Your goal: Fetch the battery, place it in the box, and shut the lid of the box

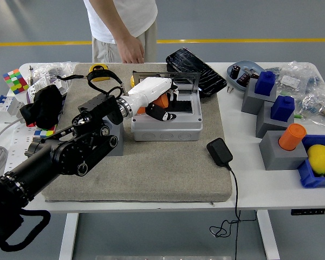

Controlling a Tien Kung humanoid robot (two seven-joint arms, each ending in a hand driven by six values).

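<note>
Along the table's left edge lay a white power strip, two colour cubes and a black bundle, all left of the grey mat. Entering from the lower left corner, the black left arm crossed the mat's left half and ended in the white left hand, reaching over the left wall of the grey box. Curled around the orange battery, with dark fingertips hooked below it; only a small orange patch visible between palm and fingers, so clearly gripped rather than lying free. Held inside the box's left part, at or just above the black tray; whether touching the floor of the box could not be told. Behind the hand stood the clear lid, upright and open along the far side. Just inside the mat's far edge lay a yellow tape measure, and a person's hand hung at the far side of the table, touching nothing. Near the box's right corner sat a black adapter with its cord trailing off the near edge. Farther right stood grey blocks bearing blue pieces and an orange cylinder, then a blue bin holding a yellow lemon.
</note>
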